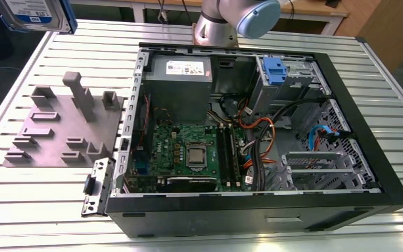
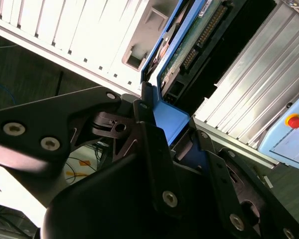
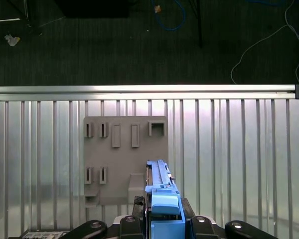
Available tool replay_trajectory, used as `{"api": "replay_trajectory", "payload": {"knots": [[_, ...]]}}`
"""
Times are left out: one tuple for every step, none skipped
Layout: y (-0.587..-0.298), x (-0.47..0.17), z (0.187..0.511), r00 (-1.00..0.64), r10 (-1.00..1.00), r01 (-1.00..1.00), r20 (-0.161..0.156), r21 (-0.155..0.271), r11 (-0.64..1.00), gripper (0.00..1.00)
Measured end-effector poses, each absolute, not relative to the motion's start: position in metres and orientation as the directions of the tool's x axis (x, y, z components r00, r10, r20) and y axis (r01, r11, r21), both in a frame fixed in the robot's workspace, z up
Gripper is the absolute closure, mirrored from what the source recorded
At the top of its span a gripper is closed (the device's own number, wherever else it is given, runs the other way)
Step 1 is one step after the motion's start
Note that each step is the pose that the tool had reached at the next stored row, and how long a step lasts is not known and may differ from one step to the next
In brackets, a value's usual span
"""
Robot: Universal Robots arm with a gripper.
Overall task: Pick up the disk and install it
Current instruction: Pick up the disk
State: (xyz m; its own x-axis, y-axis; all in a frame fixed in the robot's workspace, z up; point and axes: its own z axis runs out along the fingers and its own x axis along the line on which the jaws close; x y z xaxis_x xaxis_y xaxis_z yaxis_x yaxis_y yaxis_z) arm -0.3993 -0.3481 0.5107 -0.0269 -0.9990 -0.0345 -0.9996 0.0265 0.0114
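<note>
Both wrist views show the gripper (image 3: 164, 221) (image 2: 178, 137) with its 2 jaws closed on the disk (image 3: 158, 179) (image 2: 189, 47), pinching the blue bracket on its edge, so the drive is gripped and lifted off the slatted metal table (image 1: 40, 202). In the first wrist view the drive is seen edge-on, above the grey fixture plate (image 3: 124, 149).

In the exterior view the disk (image 1: 33, 13) hangs at about 10 o'clock in the picture, with its white and blue label facing the camera. It is well apart from the open computer case (image 1: 257, 212). The fixture plate (image 1: 65, 126) lies just beside the case, at 9 o'clock from it.

Inside the case, a grey box with a white sticker (image 1: 179, 79) sits at 12 o'clock (above the motherboard (image 1: 187, 152)), and a small blue tab (image 1: 274, 71) stands at 1 o'clock. The arm (image 1: 233, 21) rises beyond the case at 12 o'clock.
</note>
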Motion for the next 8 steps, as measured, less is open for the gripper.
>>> {"api": "replay_trajectory", "payload": {"knots": [[-0.3481,-0.3993,0.5107,-0.027,-0.999,-1.000,-0.035,0.011,0.027,0.63],[-0.3481,-0.3993,0.5107,-0.027,-0.999,-1.000,-0.035,0.011,0.027,0.63],[-0.3481,-0.3992,0.5107,-0.027,-0.999,-1.000,-0.035,0.011,0.027,0.63],[-0.3481,-0.3992,0.5107,-0.027,-0.999,-1.000,-0.035,0.011,0.027,0.63],[-0.3481,-0.3992,0.5107,-0.027,-0.999,-1.000,-0.035,0.011,0.027,0.63],[-0.3481,-0.3992,0.5107,-0.027,-0.999,-1.000,-0.035,0.011,0.027,0.63],[-0.3481,-0.3992,0.5107,-0.027,-0.999,-1.000,-0.035,0.011,0.027,0.63],[-0.3481,-0.3992,0.5107,-0.027,-0.999,-1.000,-0.035,0.011,0.027,0.63]]}}
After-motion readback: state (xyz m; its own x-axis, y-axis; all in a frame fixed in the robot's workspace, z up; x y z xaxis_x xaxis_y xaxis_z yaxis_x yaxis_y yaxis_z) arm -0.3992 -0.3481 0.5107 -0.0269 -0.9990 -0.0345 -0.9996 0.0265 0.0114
